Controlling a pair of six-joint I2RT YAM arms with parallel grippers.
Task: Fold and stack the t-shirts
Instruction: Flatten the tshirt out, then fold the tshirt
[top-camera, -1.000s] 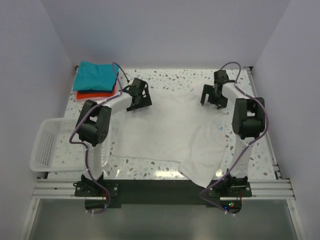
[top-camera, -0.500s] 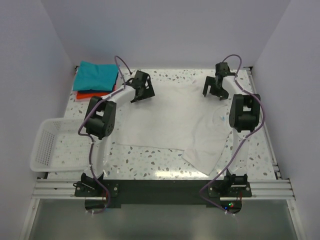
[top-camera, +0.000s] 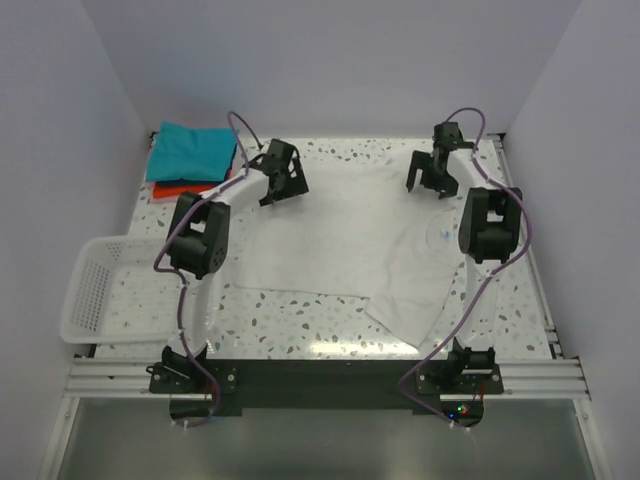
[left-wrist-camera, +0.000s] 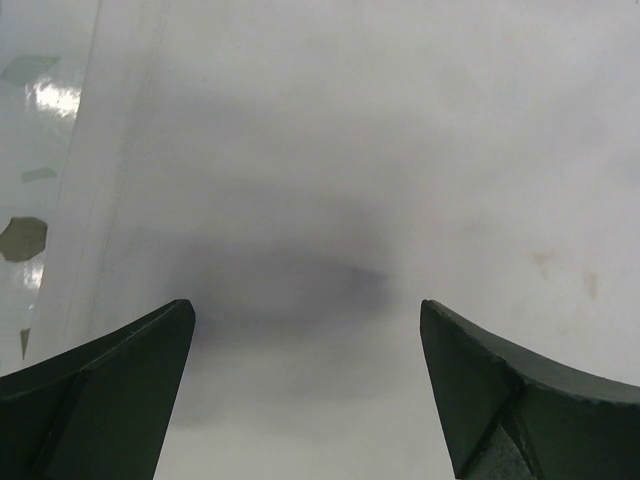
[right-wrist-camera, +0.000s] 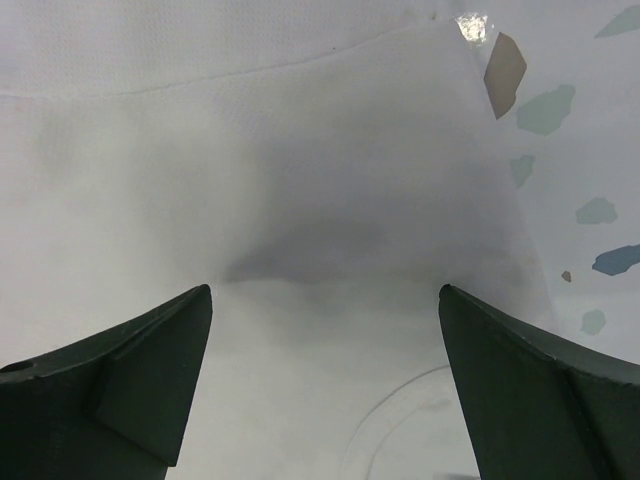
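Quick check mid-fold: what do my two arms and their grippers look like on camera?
The left arm and right arm are white links with bulky black joint housings, each trailing a looping purple-grey cable. The left gripper and right gripper are black; close up, their fingers are dark, smooth wedges.

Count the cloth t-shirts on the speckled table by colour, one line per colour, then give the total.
White cloth t-shirt, spread out between the arms: 1
Teal cloth t-shirt, folded, top of the pile at the far left: 1
Red-orange cloth t-shirt, folded, under the teal one: 1
Dark blue cloth t-shirt, folded, between the teal and red-orange ones: 1
Total: 4
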